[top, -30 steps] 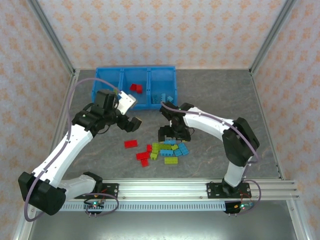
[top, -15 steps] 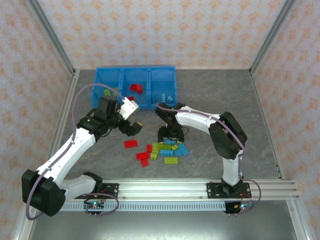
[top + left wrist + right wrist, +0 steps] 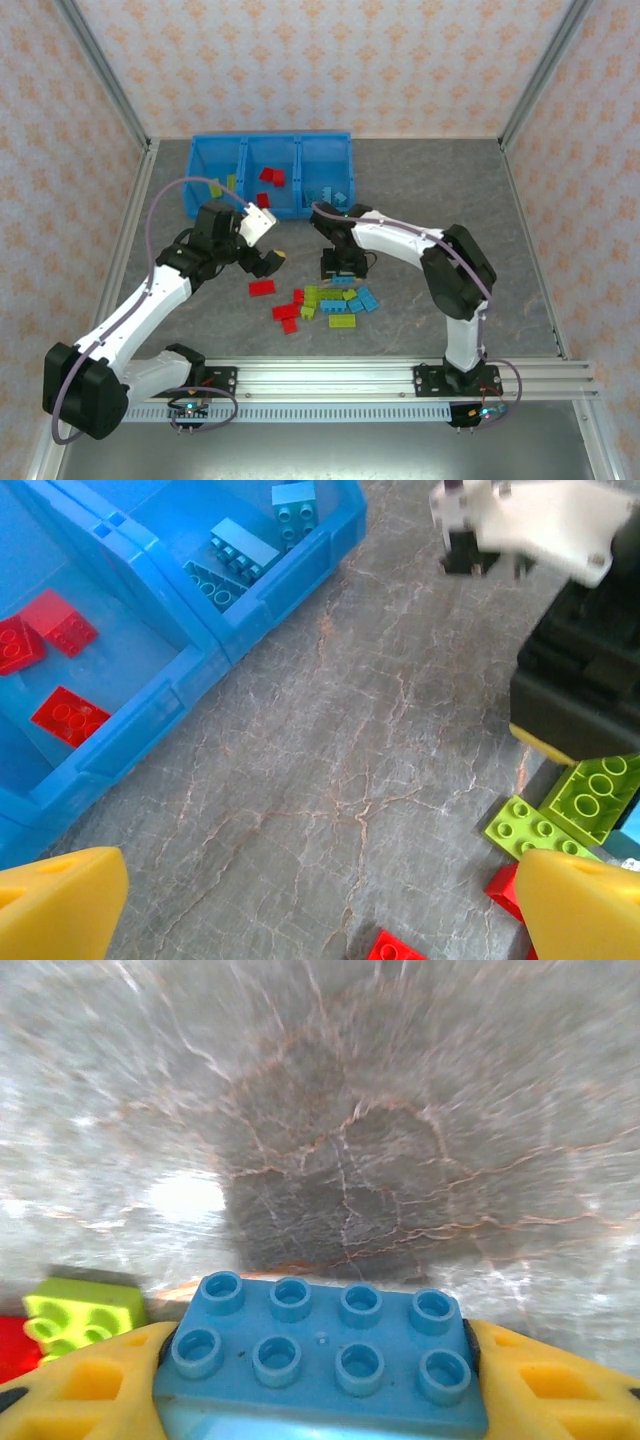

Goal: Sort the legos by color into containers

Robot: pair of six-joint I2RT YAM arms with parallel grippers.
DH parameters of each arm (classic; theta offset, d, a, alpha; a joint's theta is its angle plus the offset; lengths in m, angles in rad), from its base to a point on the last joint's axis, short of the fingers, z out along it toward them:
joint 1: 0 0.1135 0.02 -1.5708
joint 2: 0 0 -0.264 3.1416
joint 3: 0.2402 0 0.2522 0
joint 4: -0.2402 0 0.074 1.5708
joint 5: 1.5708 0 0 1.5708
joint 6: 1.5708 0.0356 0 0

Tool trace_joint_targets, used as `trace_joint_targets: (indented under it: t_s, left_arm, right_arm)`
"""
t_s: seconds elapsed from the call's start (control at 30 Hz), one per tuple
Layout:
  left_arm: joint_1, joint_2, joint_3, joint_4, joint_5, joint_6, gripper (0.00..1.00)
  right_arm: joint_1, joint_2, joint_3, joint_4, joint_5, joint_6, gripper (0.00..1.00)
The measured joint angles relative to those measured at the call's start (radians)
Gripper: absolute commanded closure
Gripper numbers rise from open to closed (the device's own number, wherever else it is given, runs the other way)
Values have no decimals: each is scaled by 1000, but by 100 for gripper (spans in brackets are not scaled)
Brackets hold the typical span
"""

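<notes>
Legos (image 3: 325, 300) cluster mid-table; containers (image 3: 299, 170) line far edge.

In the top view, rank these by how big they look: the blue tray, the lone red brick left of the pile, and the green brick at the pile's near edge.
1. Blue tray, by far the largest.
2. Red brick and green brick look about alike, so they are not ranked against each other.

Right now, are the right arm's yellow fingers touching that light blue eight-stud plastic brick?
Touching. The right wrist view shows the yellow fingers flush against both ends of the light blue eight-stud plastic brick.
</notes>
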Motion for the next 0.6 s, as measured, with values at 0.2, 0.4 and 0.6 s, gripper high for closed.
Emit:
trace_joint_targets:
  t_s: [0.2, 0.4, 0.6]
  left_arm:
    - [0, -29, -37, 44, 55, 48, 0]
    - [0, -29, -49, 62, 79, 78, 0]
    - [0, -29, -50, 81, 73, 82, 0]
  right_arm:
    - [-2, -118, 133, 55, 109, -76, 49]
    - [-43, -62, 321, 157, 220, -161, 50]
    - [-119, 188, 561, 220, 253, -219, 48]
